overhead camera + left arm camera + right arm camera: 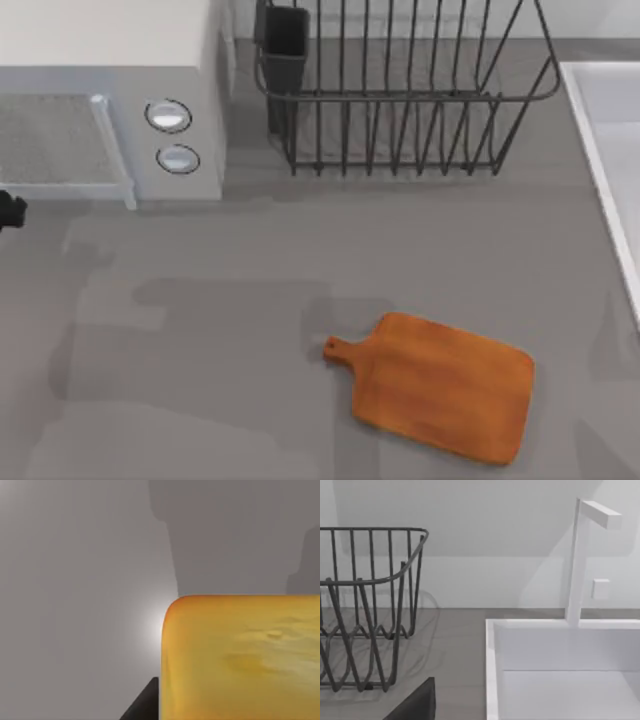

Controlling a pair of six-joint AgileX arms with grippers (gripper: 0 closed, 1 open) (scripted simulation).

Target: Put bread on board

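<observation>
The bread (pixel 240 660) fills the near part of the left wrist view, golden-yellow with an orange crust, pressed close to the camera over grey counter. A dark finger (pixel 142 707) of my left gripper lies against its side, and the gripper is shut on it. A dark bit of my left arm (pixel 8 210) pokes in at the top view's far left edge. The board (pixel 440 385), orange-brown wood with a stubby handle pointing left, lies flat and bare at the front right of centre. A dark part of my right gripper (pixel 415 702) shows over the counter between rack and sink.
A white microwave (pixel 110 120) stands at the back left. A dark wire dish rack (pixel 400 90) sits at the back centre. A white sink (pixel 610 150) runs along the right edge, with its faucet (pixel 577 565) behind it.
</observation>
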